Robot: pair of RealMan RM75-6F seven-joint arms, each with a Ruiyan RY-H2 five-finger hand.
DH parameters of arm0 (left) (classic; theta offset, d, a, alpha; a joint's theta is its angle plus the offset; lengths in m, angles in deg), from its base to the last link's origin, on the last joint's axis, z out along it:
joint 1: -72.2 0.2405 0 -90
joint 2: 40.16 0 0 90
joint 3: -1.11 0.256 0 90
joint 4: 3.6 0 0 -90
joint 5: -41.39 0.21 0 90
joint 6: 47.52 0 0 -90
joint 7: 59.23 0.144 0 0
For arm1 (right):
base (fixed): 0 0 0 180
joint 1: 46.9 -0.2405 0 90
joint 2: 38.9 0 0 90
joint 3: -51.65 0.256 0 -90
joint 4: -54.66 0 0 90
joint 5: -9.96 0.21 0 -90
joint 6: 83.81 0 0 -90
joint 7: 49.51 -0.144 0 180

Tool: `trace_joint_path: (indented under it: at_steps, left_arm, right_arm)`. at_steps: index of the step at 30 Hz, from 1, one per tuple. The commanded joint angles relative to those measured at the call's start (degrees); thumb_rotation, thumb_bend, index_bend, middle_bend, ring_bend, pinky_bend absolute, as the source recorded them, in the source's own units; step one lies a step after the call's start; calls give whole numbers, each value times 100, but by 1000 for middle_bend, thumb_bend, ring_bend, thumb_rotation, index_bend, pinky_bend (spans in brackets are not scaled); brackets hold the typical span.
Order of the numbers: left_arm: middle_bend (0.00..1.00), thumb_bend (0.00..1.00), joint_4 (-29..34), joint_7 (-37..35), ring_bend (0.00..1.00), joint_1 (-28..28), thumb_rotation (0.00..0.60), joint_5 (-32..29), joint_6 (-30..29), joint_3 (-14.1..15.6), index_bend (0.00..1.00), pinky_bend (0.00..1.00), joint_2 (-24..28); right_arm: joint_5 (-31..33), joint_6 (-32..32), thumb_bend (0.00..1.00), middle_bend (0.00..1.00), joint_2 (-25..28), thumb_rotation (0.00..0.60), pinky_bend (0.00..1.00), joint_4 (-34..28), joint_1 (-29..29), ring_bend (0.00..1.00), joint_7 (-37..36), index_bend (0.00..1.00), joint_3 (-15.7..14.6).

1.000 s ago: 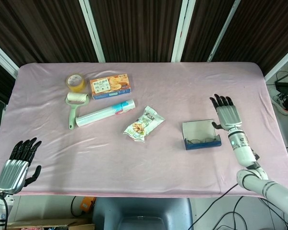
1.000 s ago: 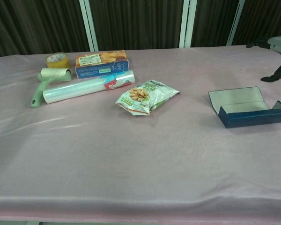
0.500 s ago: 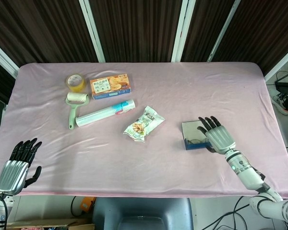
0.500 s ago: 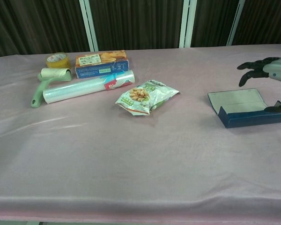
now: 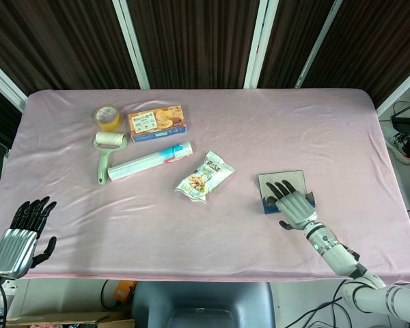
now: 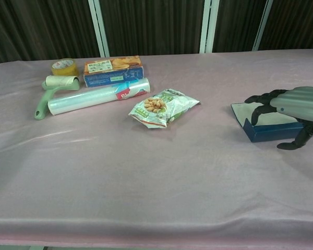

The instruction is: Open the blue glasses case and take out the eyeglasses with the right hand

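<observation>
We see our right hand (image 5: 293, 206), fingers spread and holding nothing, poised over the open blue glasses case (image 5: 278, 181), while our left hand (image 5: 17, 234) hangs open.

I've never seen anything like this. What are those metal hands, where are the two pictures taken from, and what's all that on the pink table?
You are looking at a two-armed robot with human-like hands. The head view looks down from above; the chest view looks across the table from lower down. The right hand hovers, fingers spread, over an open blue glasses case, reaching in for the eyeglasses, which it hides. It holds nothing yet. The left hand waits empty at the near edge of the table. Also on the pink cloth: a tape roll, a cracker box, a lint roller, a roll of plastic film and a snack bag.
</observation>
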State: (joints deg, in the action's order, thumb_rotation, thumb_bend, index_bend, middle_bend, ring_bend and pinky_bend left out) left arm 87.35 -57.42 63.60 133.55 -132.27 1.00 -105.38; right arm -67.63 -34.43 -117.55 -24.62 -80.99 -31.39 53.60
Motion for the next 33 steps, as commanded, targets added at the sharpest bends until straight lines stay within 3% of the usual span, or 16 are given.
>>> trace_joint_path:
  at_steps: [1, 12, 21, 28, 33]
  left_arm:
    - [0, 424, -3, -6, 0, 5, 600, -1, -7, 0, 0, 0, 2]
    - [0, 425, -22, -2, 0, 19, 600, 37, -41, 14, 0, 0, -10]
    - [0, 424, -15, 22, 0, 24, 600, 62, -47, 27, 0, 0, -19]
    - [0, 425, -6, 46, 0, 6, 600, 72, -8, 37, 0, 0, -29]
    - [0, 424, 11, 90, 0, -20, 600, 64, 46, 38, 0, 0, -46]
  right_arm:
    - [-60, -26, 397, 44, 11, 600, 0, -125, 0, 0, 18, 424, -85]
    - [-1056, 484, 398, 38, 522, 600, 0, -851, 310, 0, 32, 444, -793]
    - [-1683, 1026, 397, 37, 935, 600, 0, -813, 743, 0, -71, 453, -1332]
    - [-1758, 1385, 391, 37, 1075, 600, 0, -423, 1094, 0, -282, 457, -1465]
    - [-1465, 1348, 396, 37, 1039, 600, 0, -15, 1189, 0, -423, 458, -1290]
